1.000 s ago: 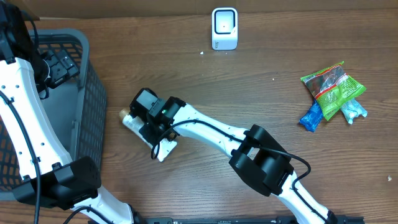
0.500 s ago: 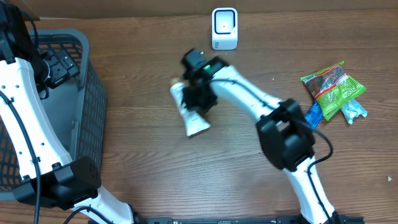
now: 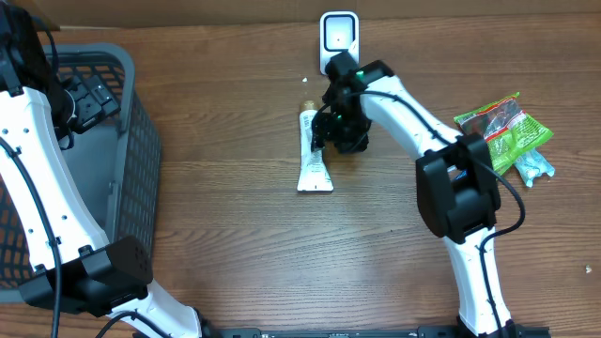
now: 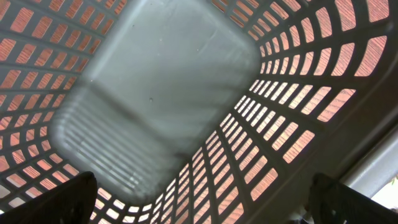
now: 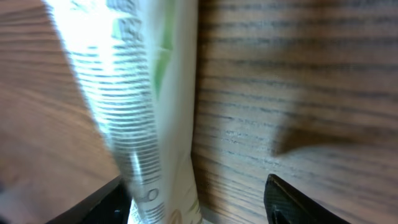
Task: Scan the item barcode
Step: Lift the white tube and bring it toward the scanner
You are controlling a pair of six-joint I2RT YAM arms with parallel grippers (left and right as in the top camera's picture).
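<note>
Lying flat near the middle of the table (image 3: 235, 235), the white tube (image 3: 313, 155) sits just in front of the scanner (image 3: 339, 42). The right gripper (image 3: 331, 139) is right by it, fingers apart, holding nothing. I think the scan is not done yet

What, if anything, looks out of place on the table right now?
The white tube lies flat on the wood just below the barcode scanner, not held up to it. The right gripper is right next to it with its jaws open. Nothing looks spilled or damaged.
</note>
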